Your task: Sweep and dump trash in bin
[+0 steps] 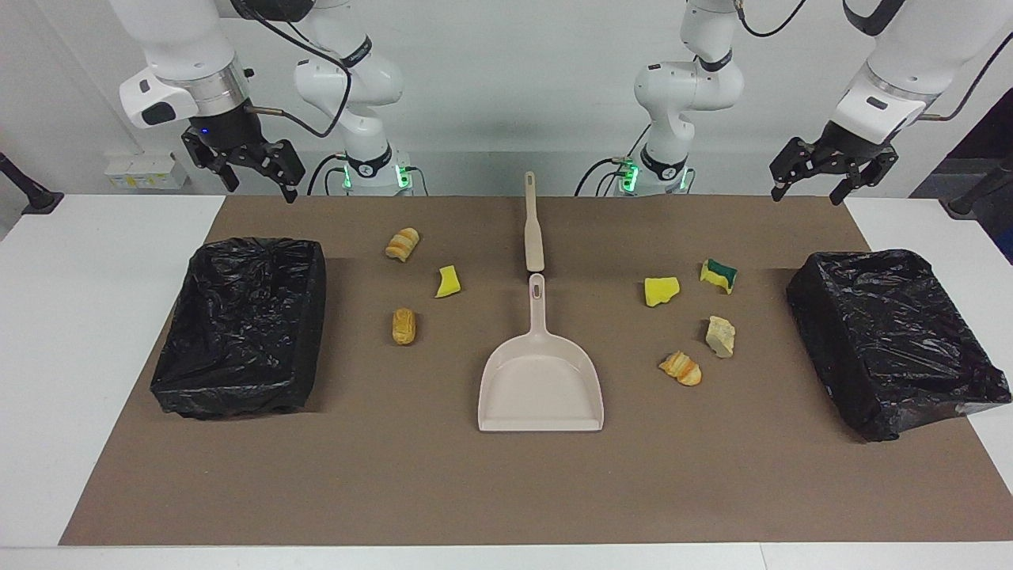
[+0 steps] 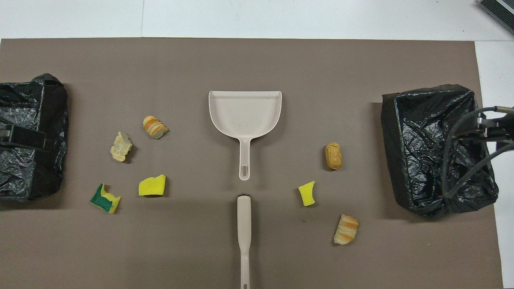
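Two black-lined bins (image 1: 241, 324), dustpan (image 1: 540, 380)

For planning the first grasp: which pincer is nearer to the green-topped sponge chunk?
Left. The left pincer hangs open at its own end of the table, above the mat edge near the green-topped sponge chunk. The right pincer hangs open at the right arm's end, with the brush between.
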`<action>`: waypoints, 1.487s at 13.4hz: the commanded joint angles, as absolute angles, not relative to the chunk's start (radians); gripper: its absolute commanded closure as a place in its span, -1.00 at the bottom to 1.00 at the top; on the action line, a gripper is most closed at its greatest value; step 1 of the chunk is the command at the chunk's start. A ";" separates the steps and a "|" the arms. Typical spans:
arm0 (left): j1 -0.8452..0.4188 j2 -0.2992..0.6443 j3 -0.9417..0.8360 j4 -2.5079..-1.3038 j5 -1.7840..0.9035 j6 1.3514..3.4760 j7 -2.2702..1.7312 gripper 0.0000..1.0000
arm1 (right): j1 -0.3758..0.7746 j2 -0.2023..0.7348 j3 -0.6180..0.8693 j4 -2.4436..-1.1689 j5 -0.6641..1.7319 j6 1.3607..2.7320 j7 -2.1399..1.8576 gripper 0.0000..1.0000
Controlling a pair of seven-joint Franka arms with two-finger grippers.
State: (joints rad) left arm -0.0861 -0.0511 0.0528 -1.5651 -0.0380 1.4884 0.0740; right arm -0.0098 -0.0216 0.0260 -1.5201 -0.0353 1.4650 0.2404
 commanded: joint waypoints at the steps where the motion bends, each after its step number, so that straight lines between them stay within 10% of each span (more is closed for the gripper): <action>1: -0.092 -0.075 0.058 -1.598 -0.048 1.512 0.077 -1.00 | -0.017 -0.038 0.029 -1.542 -0.037 1.473 0.218 -1.00; 13: -0.133 -0.075 0.046 -1.627 -0.093 1.526 0.083 -1.00 | -0.017 -0.038 0.029 -1.542 -0.037 1.473 0.218 -1.00; 20: -0.328 -0.152 0.044 -1.882 -0.110 1.707 0.037 -1.00 | -0.017 -0.038 0.029 -1.542 -0.037 1.474 0.218 -1.00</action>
State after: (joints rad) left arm -0.2681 -0.0605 0.0307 -1.7390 -0.1033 1.6158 0.0553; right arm -0.0098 -0.0216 0.0260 -1.5201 -0.0353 1.4650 0.2404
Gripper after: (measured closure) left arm 0.000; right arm 0.000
